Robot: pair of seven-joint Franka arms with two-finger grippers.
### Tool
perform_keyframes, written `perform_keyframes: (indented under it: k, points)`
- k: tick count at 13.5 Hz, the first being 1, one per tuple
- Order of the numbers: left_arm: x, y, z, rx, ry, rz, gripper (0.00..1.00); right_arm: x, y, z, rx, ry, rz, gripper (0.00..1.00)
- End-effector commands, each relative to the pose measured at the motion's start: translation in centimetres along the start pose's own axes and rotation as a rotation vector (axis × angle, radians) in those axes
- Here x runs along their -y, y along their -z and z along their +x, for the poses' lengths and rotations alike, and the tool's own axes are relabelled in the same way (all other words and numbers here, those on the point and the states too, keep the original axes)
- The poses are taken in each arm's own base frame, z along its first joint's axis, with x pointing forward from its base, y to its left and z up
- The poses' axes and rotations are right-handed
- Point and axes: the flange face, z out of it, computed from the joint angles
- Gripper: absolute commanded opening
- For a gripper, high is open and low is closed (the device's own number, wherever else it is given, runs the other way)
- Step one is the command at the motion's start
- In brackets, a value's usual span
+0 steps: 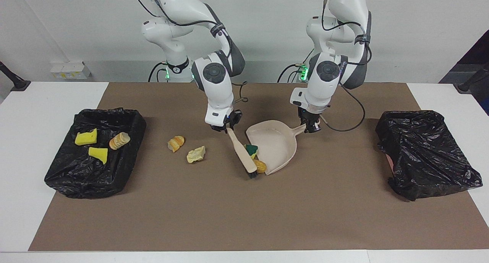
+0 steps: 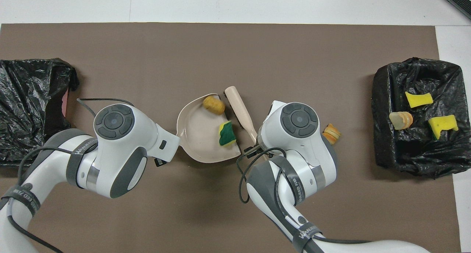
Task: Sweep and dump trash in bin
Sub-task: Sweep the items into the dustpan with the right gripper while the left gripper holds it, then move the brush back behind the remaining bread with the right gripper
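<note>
The right pincer, clamped on the beige plastic brush at frame centre, presses light, squashy green-and-yellow sponge and golden-brown roll into the beige plastic dustpan, gripped by the left pincer; best swept, not pinched.

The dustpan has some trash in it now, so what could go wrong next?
1. The golden-brown roll sits right at the open lip of the dustpan, beside the brush. It could roll back out if the left gripper lifts or tilts the pan.
2. The orange-striped piece and the pale chunk lie on the mat toward the right arm's end, missed. The right gripper needs another sweep.
</note>
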Motion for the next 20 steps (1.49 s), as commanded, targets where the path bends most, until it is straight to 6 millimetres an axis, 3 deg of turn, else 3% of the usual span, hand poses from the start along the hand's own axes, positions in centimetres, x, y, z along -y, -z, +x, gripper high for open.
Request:
perform_keyframes:
  k: [1, 2, 4, 7, 9, 12, 15, 20]
  points:
    - [-0.4, 0.3, -0.2, -0.004, 0.023, 0.027, 0.0, 2.3, 3.1, -0.9, -0.021, -0.108, 0.111, 0.0]
    - [-0.4, 0.3, -0.2, -0.004, 0.024, 0.027, 0.0, 2.8, 4.6, -1.3, -0.03, -0.138, 0.144, 0.0]
    - [-0.4, 0.3, -0.2, -0.004, 0.024, 0.027, 0.0, 1.2, 7.2, -1.8, -0.027, -0.158, 0.15, 0.0]
    - [-0.5, 0.3, -0.2, -0.003, 0.011, 0.026, 0.0, -6.3, 9.6, -2.6, -0.033, -0.255, 0.095, 0.0]
    - [-0.7, 0.3, 0.0, -0.003, 0.0, 0.027, 0.0, -9.4, 10.2, -3.0, -0.037, -0.317, 0.039, 0.0]
    - [-1.1, 0.0, 0.0, 0.0, 0.006, 0.024, 0.0, -13.4, 9.8, -5.9, 0.032, -0.485, -0.108, 0.0]
    - [-1.0, 0.1, 0.1, -0.005, 0.007, 0.029, 0.0, -13.6, 8.1, -9.4, 0.062, -0.673, -0.142, 0.0]
    - [-0.8, 0.1, -0.1, -0.003, 0.012, 0.027, 0.0, -17.1, 5.6, -16.5, 0.119, -0.83, -0.16, 0.0]
